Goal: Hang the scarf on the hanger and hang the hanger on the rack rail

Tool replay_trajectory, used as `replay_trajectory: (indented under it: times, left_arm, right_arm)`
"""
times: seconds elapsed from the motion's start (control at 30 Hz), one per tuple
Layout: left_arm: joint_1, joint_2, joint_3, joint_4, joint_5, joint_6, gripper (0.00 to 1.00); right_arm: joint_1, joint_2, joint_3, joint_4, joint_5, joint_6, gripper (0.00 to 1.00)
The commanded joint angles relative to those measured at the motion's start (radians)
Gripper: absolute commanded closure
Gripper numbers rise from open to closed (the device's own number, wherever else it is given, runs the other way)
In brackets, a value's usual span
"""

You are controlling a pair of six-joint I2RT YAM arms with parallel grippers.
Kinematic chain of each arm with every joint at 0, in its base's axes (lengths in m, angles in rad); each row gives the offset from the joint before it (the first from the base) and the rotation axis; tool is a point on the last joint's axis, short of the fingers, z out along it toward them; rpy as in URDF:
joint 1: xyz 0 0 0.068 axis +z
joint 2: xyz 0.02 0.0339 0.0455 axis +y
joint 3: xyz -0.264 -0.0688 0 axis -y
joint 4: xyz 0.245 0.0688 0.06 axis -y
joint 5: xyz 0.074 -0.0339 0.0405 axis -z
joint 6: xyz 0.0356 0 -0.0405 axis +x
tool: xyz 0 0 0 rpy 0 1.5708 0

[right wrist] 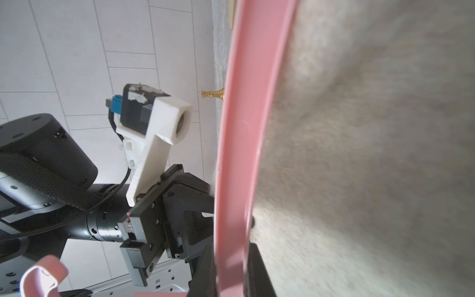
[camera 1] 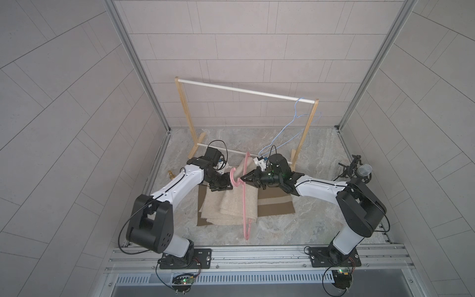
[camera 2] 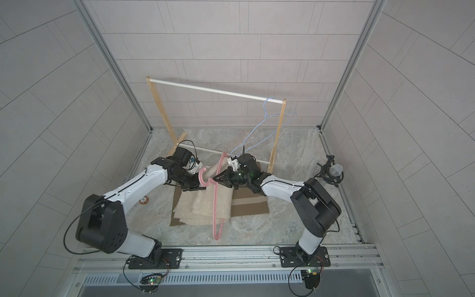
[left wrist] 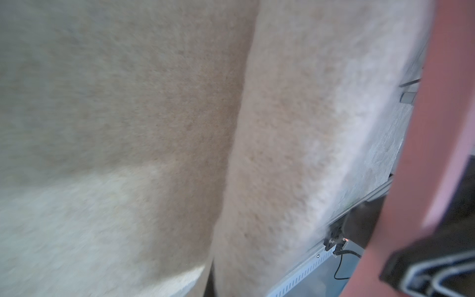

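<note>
Both top views: right fingers [camera 1: 244, 179] grip the pink hanger [camera 1: 243, 205] at its neck, over the scarf [camera 1: 223, 205] heaped on the table [camera 1: 308, 226]. The left fingers [camera 1: 227, 188] are closed on the scarf's edge. Left wrist: we see the scarf beside the hanger. Right wrist: the hanger crosses the scarf.

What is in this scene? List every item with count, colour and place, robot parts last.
pink hanger: one, pink, over the scarf.
scarf: one, beige, on the mat.
mat: one, brown, pale-striped, mid-table.
rack: one, wood with white rails, at back.
wire hanger: one, blue, hooked on rack's top rail.
chess piece: one, gold, table's left edge.
microphone: one, grey-black, by table's right edge.
table: one, grey marble, under everything.
left gripper: one, black, jaws shut beside hanger's hook.
right gripper: one, black, jaws shut on pink hanger's neck.
</note>
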Motion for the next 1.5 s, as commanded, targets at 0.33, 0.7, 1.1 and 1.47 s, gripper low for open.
replay_trajectory:
  times: [0.33,0.7,1.1,1.47]
  left_arm:
    - [0.35,-0.139,0.039,-0.217,0.036,0.069,1.0]
    - [0.384,0.013,0.011,-0.15,-0.004,0.078,1.0]
    - [0.396,0.145,0.056,-0.147,-0.115,0.105,1.0]
    - [0.41,0.231,0.076,-0.167,-0.198,0.139,0.98]
  right_arm:
    - [0.007,0.044,0.008,0.215,-0.059,0.135,1.0]
    - [-0.022,0.093,0.0,0.044,-0.077,-0.036,1.0]
    - [-0.062,0.085,-0.007,-0.08,-0.123,-0.151,1.0]
    - [-0.083,0.04,-0.012,-0.154,-0.126,-0.195,1.0]
